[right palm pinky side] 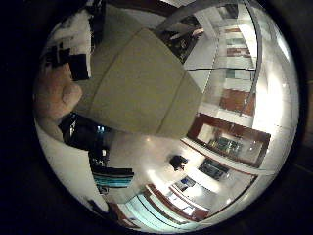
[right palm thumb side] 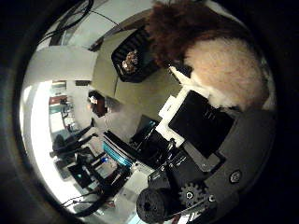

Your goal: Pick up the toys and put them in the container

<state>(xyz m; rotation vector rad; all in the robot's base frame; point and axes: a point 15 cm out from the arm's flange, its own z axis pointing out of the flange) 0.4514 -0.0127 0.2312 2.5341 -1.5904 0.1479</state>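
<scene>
Against its palm, the white-and-black robot hand [right palm thumb side: 196, 154] is clutching a fluffy brown-and-cream plush toy [right palm thumb side: 219, 65], fingers curling round it. Below and well apart, the black slatted plastic container [right palm thumb side: 133, 56] is sitting on the olive-tan counter [right palm pinky side: 142, 88], another toy already inside.

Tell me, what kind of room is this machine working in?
Probably an office or lab. A long olive-tan table holds a black container, with glass partitions and a desk with equipment around. The hand holds a plush toy.

Brown-and-cream plush toy [right palm thumb side: 219, 60] close against palm, black container [right palm thumb side: 133, 58] on olive table — holding another toy
</scene>
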